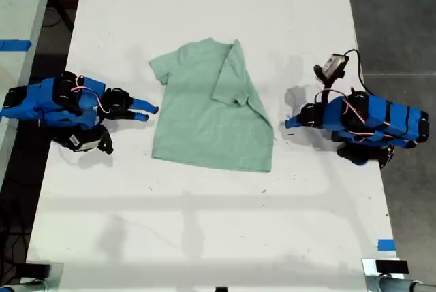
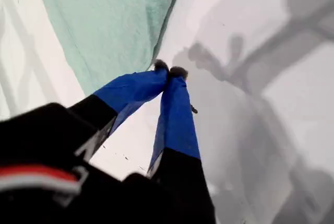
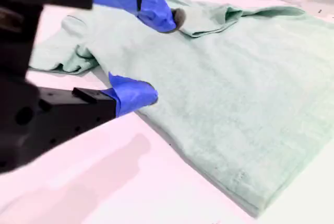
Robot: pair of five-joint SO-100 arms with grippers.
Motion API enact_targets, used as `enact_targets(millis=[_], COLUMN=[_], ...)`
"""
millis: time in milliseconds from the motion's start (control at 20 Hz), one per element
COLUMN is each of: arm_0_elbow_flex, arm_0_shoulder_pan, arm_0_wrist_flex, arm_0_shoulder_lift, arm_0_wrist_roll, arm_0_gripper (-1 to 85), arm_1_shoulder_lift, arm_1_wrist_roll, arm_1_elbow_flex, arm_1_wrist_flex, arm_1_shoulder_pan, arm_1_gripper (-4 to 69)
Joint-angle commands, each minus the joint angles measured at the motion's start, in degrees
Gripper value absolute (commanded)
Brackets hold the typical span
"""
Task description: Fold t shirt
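Note:
The pale mint-green t shirt (image 1: 204, 115) lies flat in the middle of the white table (image 1: 204, 231). Its side toward the exterior view's right is folded over onto the body. My first gripper (image 1: 289, 123) rests on the table at the exterior view's right, shut with its tips touching and nothing between them (image 2: 169, 71), a short way off the t shirt's edge (image 2: 104, 20). My second gripper (image 1: 145, 111) sits at the exterior view's left, open (image 3: 163, 58). Both fingers are by the t shirt's near edge, neither gripping the cloth.
Blue tape marks lie at the exterior view's left edge (image 1: 13, 45) and lower right (image 1: 386, 244). Dark floor runs past the table's edges on both sides of the exterior view. A small camera (image 1: 334, 66) sticks up from the first arm.

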Motion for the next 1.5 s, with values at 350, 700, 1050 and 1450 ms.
enact_targets(millis=[350, 700, 1050, 1450], arm_0_elbow_flex=[-0.1, -0.1, -1.3, -1.7], arm_0_shoulder_pan=[1.8, 0.7, 1.6, 5.6], arm_0_wrist_flex=[0.1, -0.3, -3.8, -4.2], arm_0_shoulder_lift=[0.4, 0.4, 0.4, 0.4], arm_0_wrist_roll=[-1.3, 1.9, 10.1, 6.8], arm_0_gripper=[23.3, 19.8, -0.1, -0.1], arm_1_shoulder_lift=[1.0, 1.0, 1.0, 1.0], arm_1_wrist_roll=[0.9, 1.0, 1.0, 1.1], arm_1_elbow_flex=[2.5, 2.5, 2.5, 2.5], arm_1_wrist_flex=[0.3, 0.3, 0.3, 0.4], arm_1_shoulder_pan=[-0.4, -0.4, -0.4, -0.4], arm_1_gripper=[1.5, 1.5, 1.5, 1.5])
